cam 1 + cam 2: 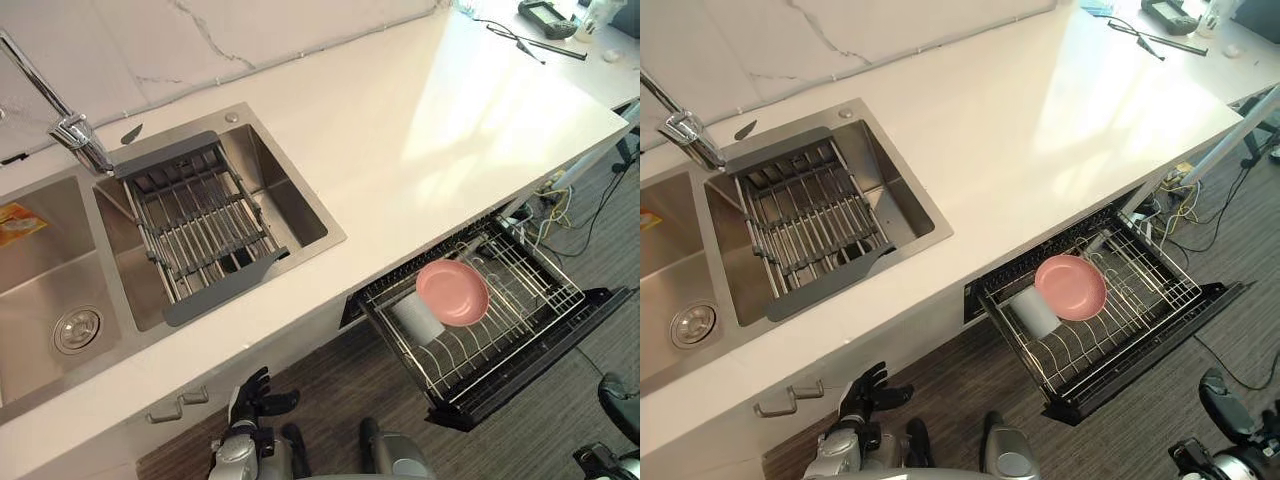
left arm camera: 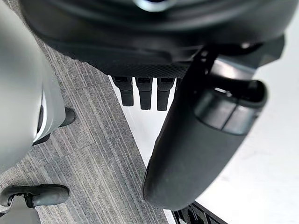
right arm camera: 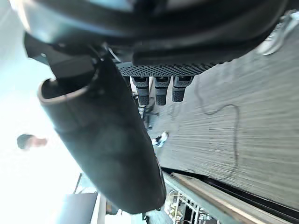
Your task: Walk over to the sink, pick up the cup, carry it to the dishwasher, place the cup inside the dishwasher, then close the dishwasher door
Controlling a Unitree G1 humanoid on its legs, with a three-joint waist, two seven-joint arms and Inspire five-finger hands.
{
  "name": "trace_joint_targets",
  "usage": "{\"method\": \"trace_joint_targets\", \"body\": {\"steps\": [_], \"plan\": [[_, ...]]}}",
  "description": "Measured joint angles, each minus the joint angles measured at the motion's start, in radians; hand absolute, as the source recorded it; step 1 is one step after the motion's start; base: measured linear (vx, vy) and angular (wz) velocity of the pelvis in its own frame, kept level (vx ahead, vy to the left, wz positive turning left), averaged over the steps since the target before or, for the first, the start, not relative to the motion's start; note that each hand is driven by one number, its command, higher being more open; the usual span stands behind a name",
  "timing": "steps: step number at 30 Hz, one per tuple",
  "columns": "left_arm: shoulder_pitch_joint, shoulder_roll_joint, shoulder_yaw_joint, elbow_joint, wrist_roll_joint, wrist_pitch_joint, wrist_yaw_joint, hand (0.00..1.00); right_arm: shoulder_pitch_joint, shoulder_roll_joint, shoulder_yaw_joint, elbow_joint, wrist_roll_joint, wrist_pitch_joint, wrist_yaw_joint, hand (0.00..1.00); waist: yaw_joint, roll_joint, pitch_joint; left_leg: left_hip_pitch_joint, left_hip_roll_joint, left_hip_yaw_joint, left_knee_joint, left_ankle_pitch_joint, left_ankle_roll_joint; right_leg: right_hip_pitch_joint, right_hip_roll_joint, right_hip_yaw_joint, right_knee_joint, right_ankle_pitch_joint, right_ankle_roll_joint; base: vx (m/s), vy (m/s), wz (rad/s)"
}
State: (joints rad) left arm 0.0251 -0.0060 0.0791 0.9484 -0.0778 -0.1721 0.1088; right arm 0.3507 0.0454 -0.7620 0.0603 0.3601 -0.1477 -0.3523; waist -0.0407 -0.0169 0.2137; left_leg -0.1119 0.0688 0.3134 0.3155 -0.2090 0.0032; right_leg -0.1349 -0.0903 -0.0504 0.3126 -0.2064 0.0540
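Left hand (image 1: 255, 395): hung low before the counter front, just right of a cabinet handle (image 1: 178, 405); fingers (image 2: 145, 93) straight and spread from the thumb, nothing in them.
Right hand (image 3: 163, 46): fingers (image 3: 161, 91) straight and apart from the thumb, empty, above the grey floor (image 3: 252, 116).
Cup (image 1: 418, 318): pale grey, lay on its side in the dishwasher rack (image 1: 520, 285), at the end nearest the sink, touching a pink plate (image 1: 453, 292).
Pink plate: leaned in the rack, partly overlapping the cup.
Dishwasher door (image 1: 545, 365): open, upright at the outer end of the pulled-out rack.
Counter (image 1: 420, 130): white, directly above the dishwasher.
Sink (image 1: 60, 290): steel, two basins, well apart from the cup.
Drain rack (image 1: 200, 225): spanned the basin nearer the dishwasher.
Faucet (image 1: 70, 125): stood behind the basins.
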Motion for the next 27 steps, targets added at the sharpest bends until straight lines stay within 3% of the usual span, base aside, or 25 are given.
{"method": "trace_joint_targets", "body": {"steps": [6,13,23,27], "plan": [[0.011,-0.017,0.007,0.000,-0.001,0.001,-0.001,0.90,-0.064,-0.008,0.000,0.124,0.207,-0.019,0.063,0.90,-0.003,0.025,-0.014,-0.001,0.005,0.038,0.003,-0.015,0.005,-0.033,0.004,0.036,0.026,-0.004,0.003,-0.05,0.010,-0.16],[0.000,-0.018,0.002,0.002,-0.002,0.001,-0.007,0.90,-0.122,-0.045,0.034,0.214,0.368,-0.023,0.149,0.90,-0.002,0.034,0.002,-0.025,0.005,0.057,0.015,-0.018,0.006,-0.075,0.004,0.058,0.055,-0.009,0.005,-0.02,0.007,-0.09],[-0.020,-0.014,-0.011,-0.003,-0.010,-0.007,-0.051,0.90,-0.227,-0.142,0.150,0.349,0.501,-0.028,0.330,0.90,0.004,0.056,0.056,-0.035,-0.004,0.053,0.023,-0.016,0.005,-0.095,-0.010,0.047,0.093,-0.027,0.006,0.00,-0.001,0.02],[-0.020,-0.009,-0.010,-0.004,-0.012,-0.009,-0.066,0.90,-0.264,-0.182,0.165,0.401,0.514,-0.029,0.346,0.90,0.007,0.078,0.074,-0.037,-0.013,0.046,0.020,-0.016,0.004,-0.100,-0.020,0.040,0.110,-0.038,0.009,-0.01,0.003,0.07]]}}
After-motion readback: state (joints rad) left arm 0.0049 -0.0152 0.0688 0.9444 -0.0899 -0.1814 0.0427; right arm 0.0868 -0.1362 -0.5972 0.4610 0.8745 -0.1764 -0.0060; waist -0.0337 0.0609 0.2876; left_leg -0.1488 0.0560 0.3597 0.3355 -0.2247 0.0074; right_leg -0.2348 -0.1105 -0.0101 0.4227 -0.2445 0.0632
